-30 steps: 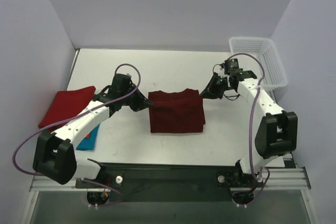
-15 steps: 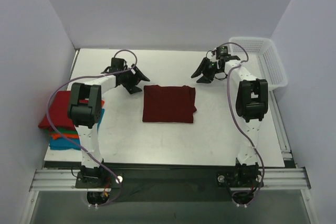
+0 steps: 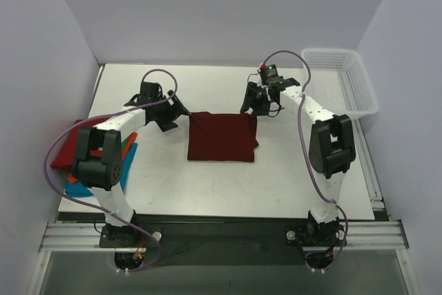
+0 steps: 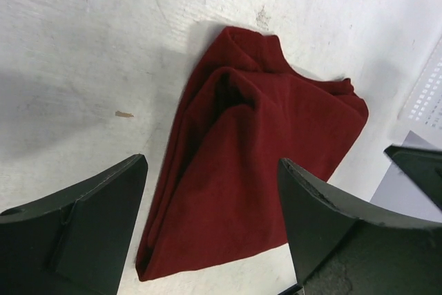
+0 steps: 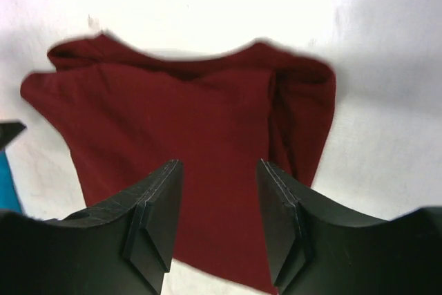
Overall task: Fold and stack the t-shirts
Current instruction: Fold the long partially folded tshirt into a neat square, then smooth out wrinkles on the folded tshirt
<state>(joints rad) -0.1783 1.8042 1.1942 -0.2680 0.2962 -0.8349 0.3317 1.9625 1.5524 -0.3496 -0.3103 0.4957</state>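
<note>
On the white table (image 3: 207,184), your maroon t-shirt (image 3: 222,137) lies folded mid-frame between the grippers: left gripper (image 3: 171,114) off its upper-left corner, right gripper (image 3: 257,107) off its upper-right, both spread and empty. The stack (image 3: 72,144) sits far left, nearer your left arm.

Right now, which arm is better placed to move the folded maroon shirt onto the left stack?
Probably left. The left gripper, open, hangs beside the maroon shirt, toward the stack; the right gripper is across the shirt, farther away.
</note>
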